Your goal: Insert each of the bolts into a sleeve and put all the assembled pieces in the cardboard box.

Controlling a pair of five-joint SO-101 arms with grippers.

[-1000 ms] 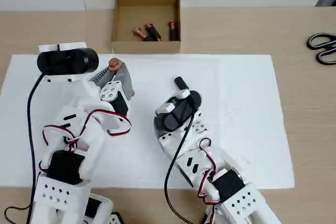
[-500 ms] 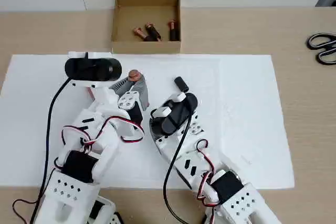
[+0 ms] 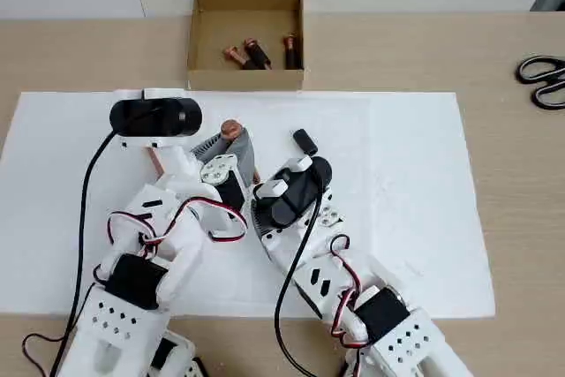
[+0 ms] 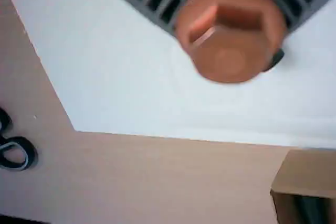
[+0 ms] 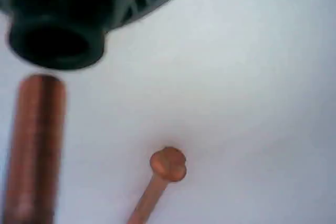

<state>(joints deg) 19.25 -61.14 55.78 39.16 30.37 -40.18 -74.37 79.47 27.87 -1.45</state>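
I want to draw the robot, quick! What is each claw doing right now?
Left gripper: closed on the copper hex-head metal bolt.
Right gripper: closed on the black plastic tube sleeve.

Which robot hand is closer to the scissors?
Right. The right gripper, holding the black sleeve, is on the side toward the scissors; the left gripper, holding a bolt, is beyond it, farther away.
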